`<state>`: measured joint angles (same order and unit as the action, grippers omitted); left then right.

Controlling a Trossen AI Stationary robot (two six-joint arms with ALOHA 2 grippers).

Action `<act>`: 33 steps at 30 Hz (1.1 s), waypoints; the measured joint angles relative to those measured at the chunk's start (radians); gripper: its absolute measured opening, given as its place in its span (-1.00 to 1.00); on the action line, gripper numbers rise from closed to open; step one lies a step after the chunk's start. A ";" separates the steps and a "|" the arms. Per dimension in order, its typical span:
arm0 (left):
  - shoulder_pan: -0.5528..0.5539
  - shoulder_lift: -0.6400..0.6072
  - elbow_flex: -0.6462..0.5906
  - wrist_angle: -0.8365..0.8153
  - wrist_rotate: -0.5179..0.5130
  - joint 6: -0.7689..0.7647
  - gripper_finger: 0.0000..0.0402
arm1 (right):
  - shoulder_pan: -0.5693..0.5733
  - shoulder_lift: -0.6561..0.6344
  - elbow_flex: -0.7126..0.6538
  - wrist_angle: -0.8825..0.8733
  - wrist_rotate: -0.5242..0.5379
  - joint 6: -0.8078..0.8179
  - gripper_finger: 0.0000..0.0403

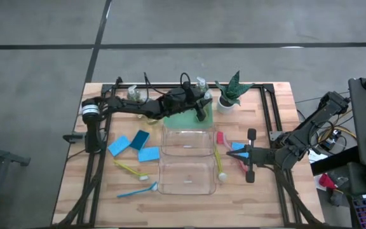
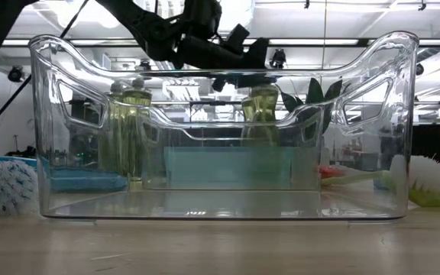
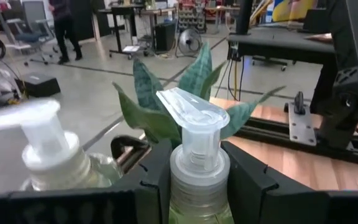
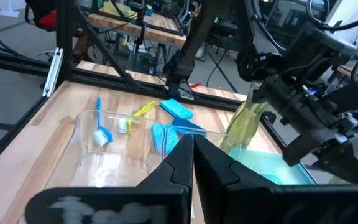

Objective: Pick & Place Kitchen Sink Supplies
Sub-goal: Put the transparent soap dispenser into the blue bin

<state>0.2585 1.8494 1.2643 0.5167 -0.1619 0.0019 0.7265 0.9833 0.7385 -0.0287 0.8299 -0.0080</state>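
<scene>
My sponges [image 1: 140, 139] are blue, my bottle [image 3: 193, 186] holds yellow-green soap under a clear pump, the tray [image 1: 184, 119] is green, and the plant [image 1: 233, 88] has striped green leaves.

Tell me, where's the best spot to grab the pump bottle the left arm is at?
Its narrow collar under the pump head, coming level from the side. The bottle stands upright, and the left gripper clasps that collar from both sides, at the green tray. The right gripper waits by the red brush.
</scene>
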 joint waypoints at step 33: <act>-0.057 -0.355 -0.009 -0.495 -0.072 0.037 0.05 | 0.000 0.000 -0.004 -0.020 -0.028 0.034 -0.96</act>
<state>0.2019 1.4949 1.2556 0.0220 -0.2344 0.0389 0.7269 0.9833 0.7345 -0.0490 0.8023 0.0265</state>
